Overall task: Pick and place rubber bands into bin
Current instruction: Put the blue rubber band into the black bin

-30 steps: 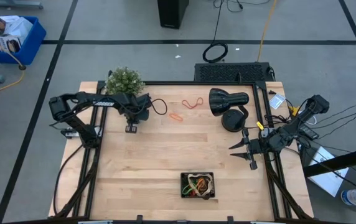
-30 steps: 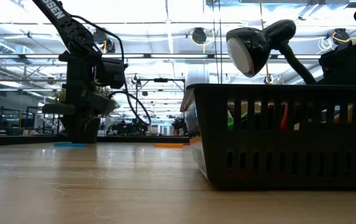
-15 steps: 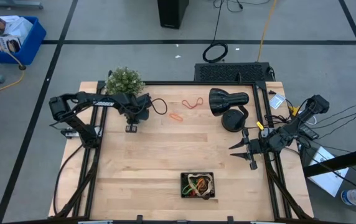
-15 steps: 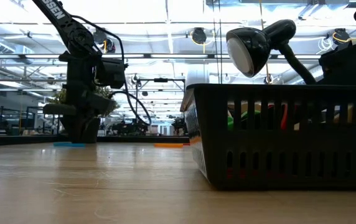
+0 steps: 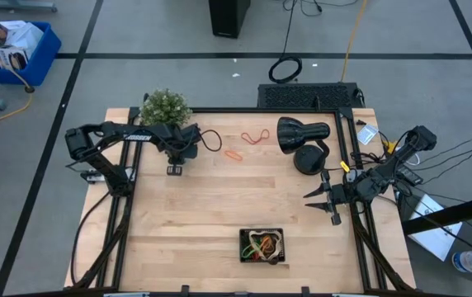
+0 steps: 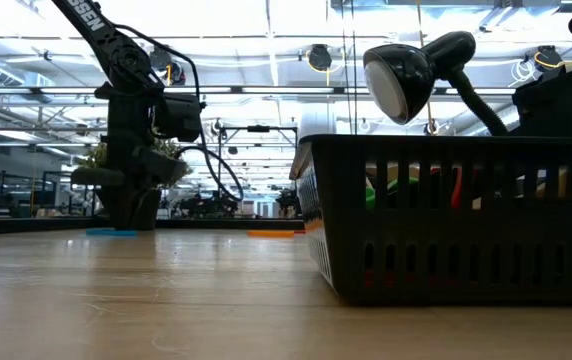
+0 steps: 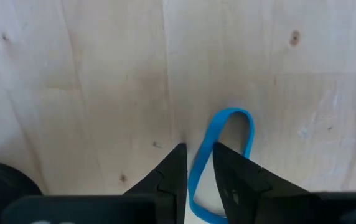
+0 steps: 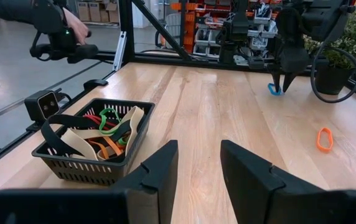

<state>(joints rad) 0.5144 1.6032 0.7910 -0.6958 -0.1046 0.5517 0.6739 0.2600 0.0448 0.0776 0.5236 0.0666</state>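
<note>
My left gripper (image 5: pixel 172 169) stands at the table's far left, next to the potted plant (image 5: pixel 166 107). It points down and is part open over a blue rubber band (image 7: pixel 228 121) that lies on the wood; it also shows in the right wrist view (image 8: pixel 275 90). My right gripper (image 5: pixel 323 198) is open and empty at the table's right edge. The bin (image 5: pixel 262 246), a black slatted basket at the near middle, holds several bands (image 8: pixel 103 134). An orange band (image 5: pixel 234 155) and a red band (image 5: pixel 257 137) lie flat on the table at the far middle. My left gripper has one side of the blue band's loop (image 7: pixel 198 177) between its two fingers, which come from above and point down. The band's rounded far end (image 7: pixel 235 117) lies flat on the table, not lifted.
A black desk lamp (image 5: pixel 302 136) stands at the far right. A black cable loop (image 5: pixel 211 142) hangs off the left wrist. Bare wood lies between the left gripper and the bin. A person's hand (image 8: pixel 73 26) shows beyond the table.
</note>
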